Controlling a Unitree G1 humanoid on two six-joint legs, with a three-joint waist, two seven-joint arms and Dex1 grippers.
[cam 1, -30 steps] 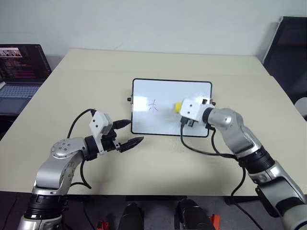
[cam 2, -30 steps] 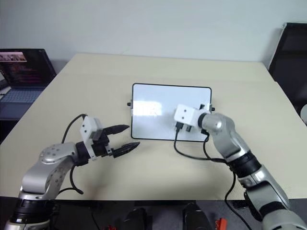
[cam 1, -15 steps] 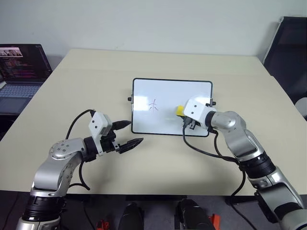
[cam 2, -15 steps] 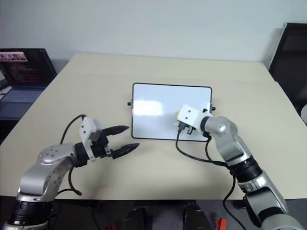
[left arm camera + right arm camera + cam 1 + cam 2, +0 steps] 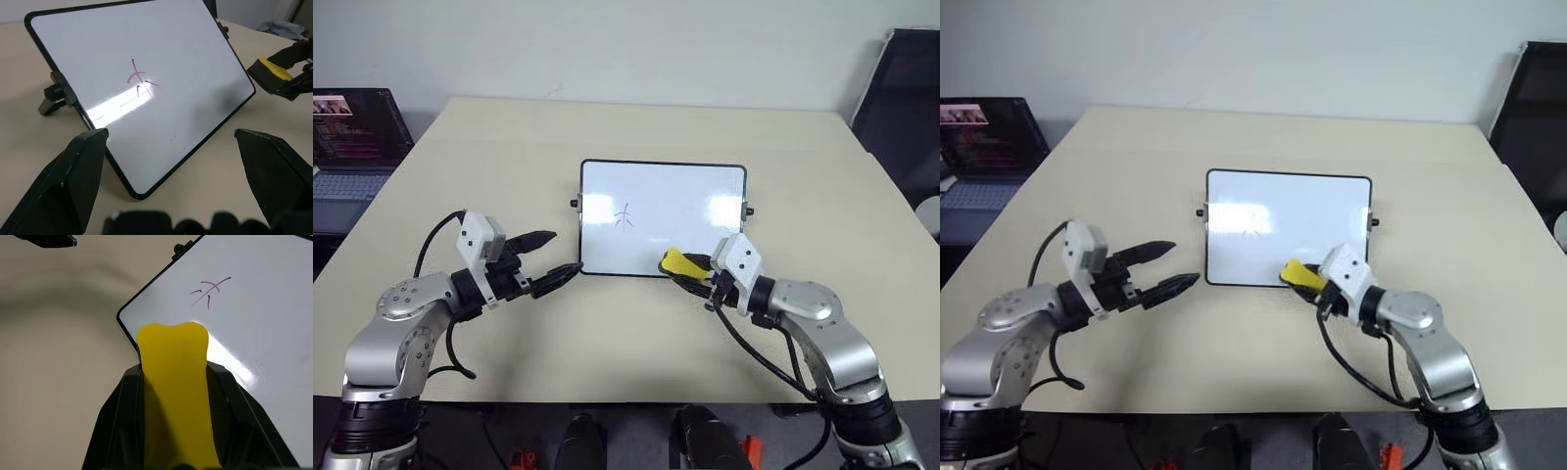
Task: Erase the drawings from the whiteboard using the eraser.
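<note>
The whiteboard (image 5: 690, 201) stands tilted on the beige table, with one thin dark drawing (image 5: 625, 215) left of its middle. My right gripper (image 5: 693, 275) is shut on the yellow eraser (image 5: 677, 263), which pokes forward at the board's near edge, right of centre; whether it touches the frame I cannot tell. The right wrist view has the eraser (image 5: 175, 377) between the fingers, the drawing (image 5: 210, 290) beyond it. My left gripper (image 5: 566, 252) is open beside the board's near left corner, holding nothing. In the left wrist view the board (image 5: 195, 63) spans its fingers (image 5: 73, 176).
An open laptop (image 5: 352, 137) stands off the table's left side. A black chair (image 5: 906, 88) is at the far right. Bare tabletop (image 5: 636, 333) lies between the arms and the near edge.
My right gripper has pulled the eraser back from the board's right part to its near edge and rolled its wrist. The left gripper has drifted left and a little up, still open.
</note>
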